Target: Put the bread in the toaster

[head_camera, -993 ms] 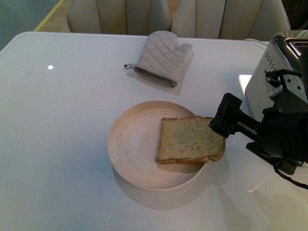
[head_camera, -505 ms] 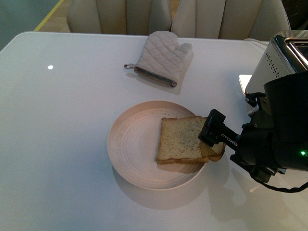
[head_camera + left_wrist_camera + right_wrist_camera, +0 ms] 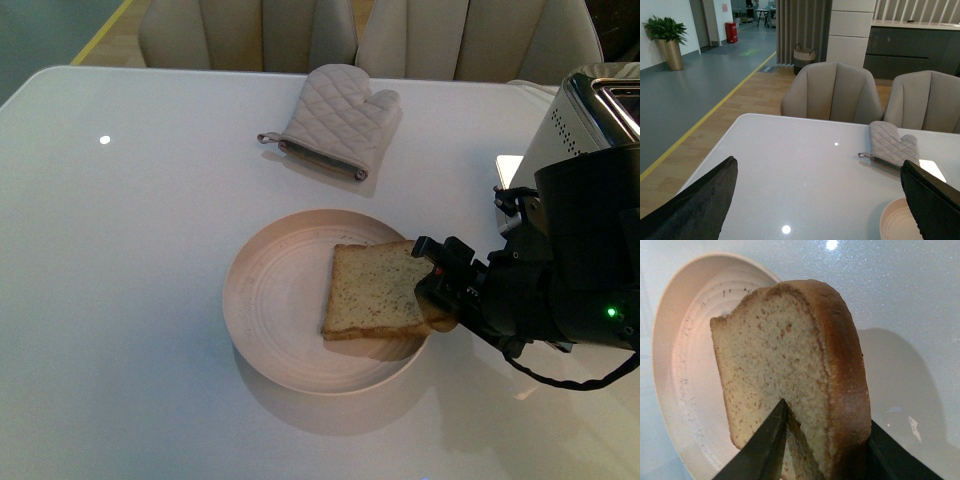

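Now your right tool (image 3: 432, 282) looks clamped on the crust edge of the bread (image 3: 372, 290), which lies on the plate (image 3: 268, 300). You're at the grasp; next, lift it clear and line it upright over the slots of the toaster (image 3: 580, 115).

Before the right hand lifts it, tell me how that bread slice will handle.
Probably light and soft: the bread shows an airy, speckled crumb, so the right hand pinching it may dent it. Held by one crust edge, it could sag or tear. Its rough surface likely won't slip.
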